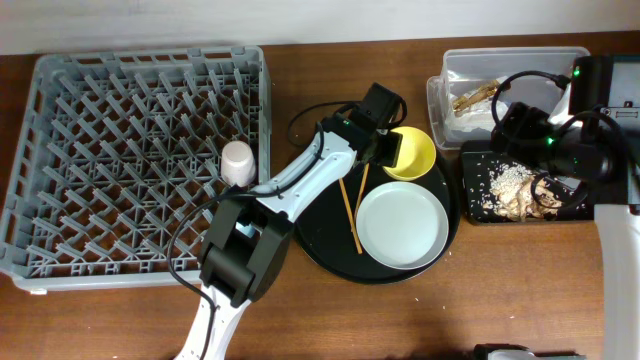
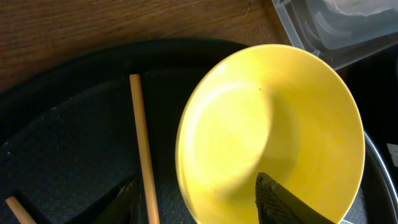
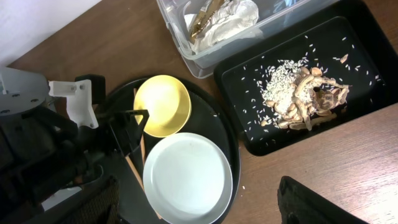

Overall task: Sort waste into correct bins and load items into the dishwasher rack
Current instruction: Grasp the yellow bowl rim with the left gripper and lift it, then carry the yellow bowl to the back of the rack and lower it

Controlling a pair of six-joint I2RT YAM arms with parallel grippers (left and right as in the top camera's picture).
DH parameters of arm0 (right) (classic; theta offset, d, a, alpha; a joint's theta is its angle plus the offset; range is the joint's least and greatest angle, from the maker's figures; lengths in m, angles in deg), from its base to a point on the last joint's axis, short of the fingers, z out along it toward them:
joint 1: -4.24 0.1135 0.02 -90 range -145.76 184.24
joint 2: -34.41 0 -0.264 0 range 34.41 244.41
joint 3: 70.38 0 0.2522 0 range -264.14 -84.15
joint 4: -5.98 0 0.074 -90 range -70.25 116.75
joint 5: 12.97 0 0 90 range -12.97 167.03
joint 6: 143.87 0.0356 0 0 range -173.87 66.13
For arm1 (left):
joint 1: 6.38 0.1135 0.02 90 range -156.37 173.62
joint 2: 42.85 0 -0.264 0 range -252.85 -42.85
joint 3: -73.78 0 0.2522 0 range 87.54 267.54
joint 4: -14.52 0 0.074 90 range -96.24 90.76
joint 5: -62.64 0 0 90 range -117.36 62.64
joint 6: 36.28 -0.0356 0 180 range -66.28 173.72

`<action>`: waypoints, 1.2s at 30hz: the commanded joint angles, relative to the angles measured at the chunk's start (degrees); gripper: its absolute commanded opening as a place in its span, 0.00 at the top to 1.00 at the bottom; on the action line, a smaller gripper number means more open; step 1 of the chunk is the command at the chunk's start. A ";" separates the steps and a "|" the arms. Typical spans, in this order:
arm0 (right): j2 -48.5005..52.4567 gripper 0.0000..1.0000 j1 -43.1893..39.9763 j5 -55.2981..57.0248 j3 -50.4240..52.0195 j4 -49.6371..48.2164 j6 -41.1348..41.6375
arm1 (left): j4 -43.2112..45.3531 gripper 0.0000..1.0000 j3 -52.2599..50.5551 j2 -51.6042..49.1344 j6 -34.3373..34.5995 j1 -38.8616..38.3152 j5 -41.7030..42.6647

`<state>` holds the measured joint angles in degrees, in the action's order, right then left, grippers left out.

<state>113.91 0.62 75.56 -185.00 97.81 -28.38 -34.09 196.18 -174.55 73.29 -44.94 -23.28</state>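
Note:
My left gripper [image 1: 397,150] is open astride the near rim of the small yellow bowl [image 1: 418,156]. In the left wrist view [image 2: 199,200], one finger is inside the bowl [image 2: 267,118] and one outside, beside a chopstick [image 2: 142,143]. The white plate [image 1: 402,225] and two chopsticks [image 1: 350,210] lie next to the bowl. The pink cup [image 1: 238,162] stands in the grey rack [image 1: 60,150]. The wrapper [image 3: 202,18] and napkin [image 3: 233,15] lie in the clear tub [image 1: 515,58]. Food scraps [image 1: 510,185] lie in the black tray [image 3: 249,134]. My right gripper [image 3: 196,202] is open, empty and high up. The blue cup is out of view.
The bowl, plate and chopsticks sit on a large round black tray [image 1: 320,235] between the rack and the bins. My right arm [image 1: 560,140] hangs over the tub and black tray. A few grains lie on the wood table [image 3: 339,168] by the tray.

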 commanded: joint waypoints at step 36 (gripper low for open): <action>0.04 0.01 -0.17 1.11 -0.42 0.44 -0.17 | -17.59 1.00 14.32 6.34 -1.18 7.15 1.09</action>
<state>113.95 0.62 75.75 -185.00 98.20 -28.59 -50.88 207.94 -174.88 74.08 -40.02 -22.78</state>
